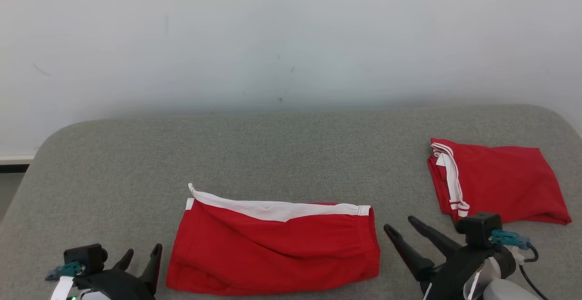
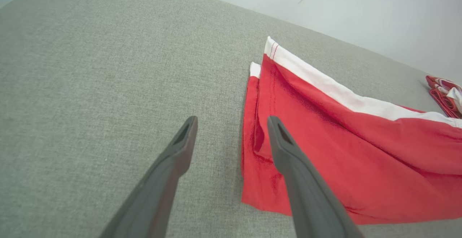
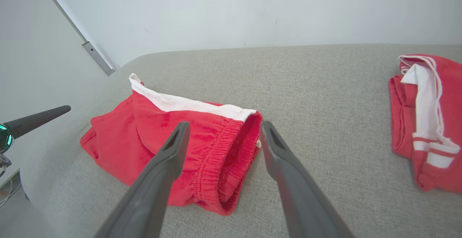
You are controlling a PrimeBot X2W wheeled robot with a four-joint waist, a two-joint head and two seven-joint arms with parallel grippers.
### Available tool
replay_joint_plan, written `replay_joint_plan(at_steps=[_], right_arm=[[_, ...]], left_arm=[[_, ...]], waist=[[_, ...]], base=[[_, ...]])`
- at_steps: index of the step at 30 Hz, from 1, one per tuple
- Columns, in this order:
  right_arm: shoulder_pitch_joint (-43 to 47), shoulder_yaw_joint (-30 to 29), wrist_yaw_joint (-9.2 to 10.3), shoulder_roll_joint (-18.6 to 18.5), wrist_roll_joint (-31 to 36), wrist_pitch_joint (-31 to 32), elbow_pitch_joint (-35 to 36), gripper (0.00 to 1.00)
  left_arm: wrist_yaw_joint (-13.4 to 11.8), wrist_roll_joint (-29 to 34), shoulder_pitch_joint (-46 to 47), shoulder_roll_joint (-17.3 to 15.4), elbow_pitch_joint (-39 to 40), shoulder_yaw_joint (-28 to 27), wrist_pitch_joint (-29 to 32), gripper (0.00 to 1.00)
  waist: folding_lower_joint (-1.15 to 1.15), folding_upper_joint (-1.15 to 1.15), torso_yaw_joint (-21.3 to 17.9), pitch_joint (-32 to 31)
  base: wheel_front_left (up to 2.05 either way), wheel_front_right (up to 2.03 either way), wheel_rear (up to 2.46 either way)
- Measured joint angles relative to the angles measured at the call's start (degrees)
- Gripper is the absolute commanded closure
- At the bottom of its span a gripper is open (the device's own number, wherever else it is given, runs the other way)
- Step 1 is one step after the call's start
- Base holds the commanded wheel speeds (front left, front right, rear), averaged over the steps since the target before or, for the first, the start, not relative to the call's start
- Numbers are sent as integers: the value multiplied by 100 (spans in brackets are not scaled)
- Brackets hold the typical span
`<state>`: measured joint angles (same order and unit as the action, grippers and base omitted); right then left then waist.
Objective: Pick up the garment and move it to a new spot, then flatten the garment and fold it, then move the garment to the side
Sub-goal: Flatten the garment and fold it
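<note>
- Red shorts [image 1: 273,250] lay folded at the front middle of the grey padded table [image 1: 291,154].
- Left gripper [image 1: 144,248] and right gripper [image 1: 398,223] flanked them there, fingers wide apart, holding nothing.
- Pinching only the top layer could undo the fold while shifting them aside.

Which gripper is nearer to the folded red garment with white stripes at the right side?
Right. The right gripper sits just in front of the folded garment, slightly left; the left gripper is far off, beyond the other red garment.
</note>
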<state>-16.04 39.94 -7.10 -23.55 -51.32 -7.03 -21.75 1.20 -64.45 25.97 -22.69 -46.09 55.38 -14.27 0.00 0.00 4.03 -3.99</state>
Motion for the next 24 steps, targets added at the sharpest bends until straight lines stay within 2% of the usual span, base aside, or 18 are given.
replay_joint_plan(at_steps=[3, 9, 15, 17, 18, 24], right_arm=[[1, -147, 115, -2, 1, -170, 62, 0], [88, -316, 489, -68, 200, -467, 146, 0], [322, -493, 717, -85, 253, -614, 290, 0], [367, -524, 799, -82, 328, -660, 354, 0], [398, -553, 905, -86, 441, -668, 393, 0], [423, -766, 1134, -107, 721, -719, 599, 0]], left_arm=[[-185, 215, -86, -112, 210, -154, -1, 0], [-606, 641, -259, -165, 782, -466, -7, 0], [-739, 992, -663, -356, 1292, -833, -7, 0], [-780, 1060, -825, -369, 1499, -968, -7, 0], [-783, 1110, -949, -380, 1634, -1131, -7, 0], [-832, 1374, -1428, -399, 2114, -1660, -8, 0]], waist=[[0, 0, -55, -4], [1, 0, -137, 6], [1, 0, -135, 8], [1, 0, -129, 7], [1, 0, -129, 9], [1, 0, -177, 37]], base=[[0, 0, 0], [0, 0, 0], [0, 0, 0], [0, 0, 0], [0, 0, 0], [0, 0, 0]])
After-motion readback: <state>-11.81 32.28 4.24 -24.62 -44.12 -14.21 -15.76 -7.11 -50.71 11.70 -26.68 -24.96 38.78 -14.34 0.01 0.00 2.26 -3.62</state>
